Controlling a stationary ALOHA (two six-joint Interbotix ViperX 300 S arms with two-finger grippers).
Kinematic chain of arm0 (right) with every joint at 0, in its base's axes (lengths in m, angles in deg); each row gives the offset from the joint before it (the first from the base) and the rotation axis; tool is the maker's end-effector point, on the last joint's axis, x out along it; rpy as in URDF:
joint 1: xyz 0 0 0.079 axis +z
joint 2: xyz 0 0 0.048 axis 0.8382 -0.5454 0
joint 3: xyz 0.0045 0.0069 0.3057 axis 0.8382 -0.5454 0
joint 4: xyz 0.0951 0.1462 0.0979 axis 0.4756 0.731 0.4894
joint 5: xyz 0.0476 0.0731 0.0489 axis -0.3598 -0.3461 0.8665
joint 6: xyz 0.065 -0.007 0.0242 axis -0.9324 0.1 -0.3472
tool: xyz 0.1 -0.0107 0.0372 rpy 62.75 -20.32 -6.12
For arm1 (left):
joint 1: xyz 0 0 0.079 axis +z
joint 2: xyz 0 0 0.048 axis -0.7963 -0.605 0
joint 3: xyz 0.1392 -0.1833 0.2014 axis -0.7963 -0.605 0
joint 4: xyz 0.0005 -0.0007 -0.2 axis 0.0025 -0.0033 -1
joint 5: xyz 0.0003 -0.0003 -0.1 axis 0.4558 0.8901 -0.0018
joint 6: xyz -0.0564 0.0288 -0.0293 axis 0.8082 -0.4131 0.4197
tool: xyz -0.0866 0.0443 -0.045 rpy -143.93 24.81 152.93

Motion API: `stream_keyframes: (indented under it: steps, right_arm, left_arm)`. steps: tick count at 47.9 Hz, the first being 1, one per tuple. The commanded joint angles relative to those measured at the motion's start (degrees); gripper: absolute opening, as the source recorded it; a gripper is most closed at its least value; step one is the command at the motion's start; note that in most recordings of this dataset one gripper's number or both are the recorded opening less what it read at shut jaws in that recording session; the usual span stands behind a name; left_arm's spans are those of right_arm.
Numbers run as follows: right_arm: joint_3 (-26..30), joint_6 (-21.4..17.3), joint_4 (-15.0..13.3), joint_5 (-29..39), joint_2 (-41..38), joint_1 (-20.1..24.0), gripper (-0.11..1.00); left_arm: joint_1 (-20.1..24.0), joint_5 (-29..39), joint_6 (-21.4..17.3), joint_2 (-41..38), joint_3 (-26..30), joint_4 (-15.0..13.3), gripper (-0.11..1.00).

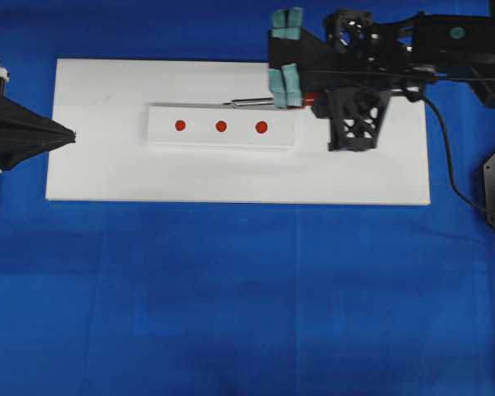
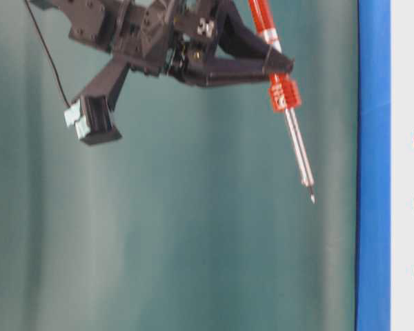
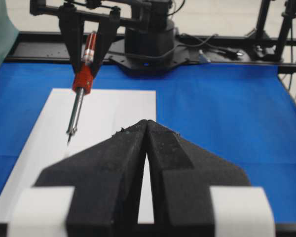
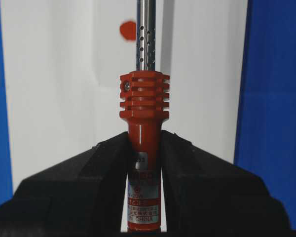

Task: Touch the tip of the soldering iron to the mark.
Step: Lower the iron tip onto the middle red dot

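The soldering iron (image 1: 252, 102) has a red-orange handle (image 4: 143, 113) and a silver shaft, and my right gripper (image 4: 144, 143) is shut on the handle. It hangs tilted in the air, tip (image 2: 312, 198) clear of the surface. From overhead the tip (image 1: 224, 104) lies just beyond the far edge of a raised white strip (image 1: 200, 136). That strip carries three red marks (image 1: 180, 125), (image 1: 221, 126), (image 1: 261, 127); one mark (image 4: 128, 30) shows left of the shaft in the right wrist view. My left gripper (image 1: 70, 136) is shut and empty at the board's left edge.
The strip lies on a white board (image 1: 107, 173) over a blue table cover (image 1: 231, 289). The iron's black cord (image 1: 445, 157) trails off to the right. The right arm's base (image 3: 148, 44) stands at the far end in the left wrist view.
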Motion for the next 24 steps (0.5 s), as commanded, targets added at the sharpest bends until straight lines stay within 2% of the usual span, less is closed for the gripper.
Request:
stream_keyframes:
  steps: [1,24]
  right_arm:
    - [-0.4,-0.2,-0.1,-0.2,2.5,0.1,0.06]
    - [-1.0,-0.3,-0.1,-1.4,0.1,0.1,0.06]
  left_arm:
    - [0.1,-0.5,0.1,-0.3,0.6,0.2,0.00]
    - [0.1,-0.5,0.3,-0.2,0.6,0.2,0.00]
